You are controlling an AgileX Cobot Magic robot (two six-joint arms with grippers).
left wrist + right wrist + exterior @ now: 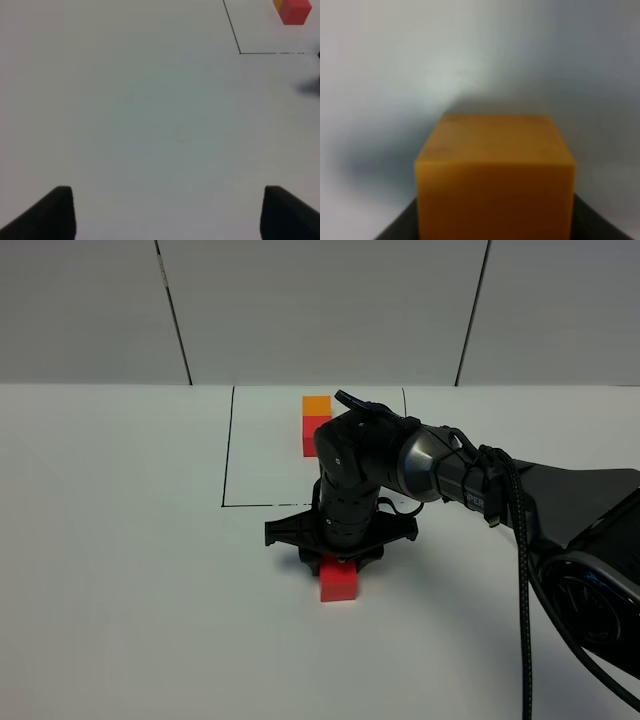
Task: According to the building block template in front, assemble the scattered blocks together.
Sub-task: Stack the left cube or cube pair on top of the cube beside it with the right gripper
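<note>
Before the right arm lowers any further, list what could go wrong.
1. The right gripper hides where the orange cube meets the red cube, so a misaligned placement could go unnoticed.
2. Pressing down off-centre may shove the red cube sideways.
3. Opening could drag the orange cube off.

A lab test bench: bare white table (120, 540), plain panelled wall (320, 310).
</note>
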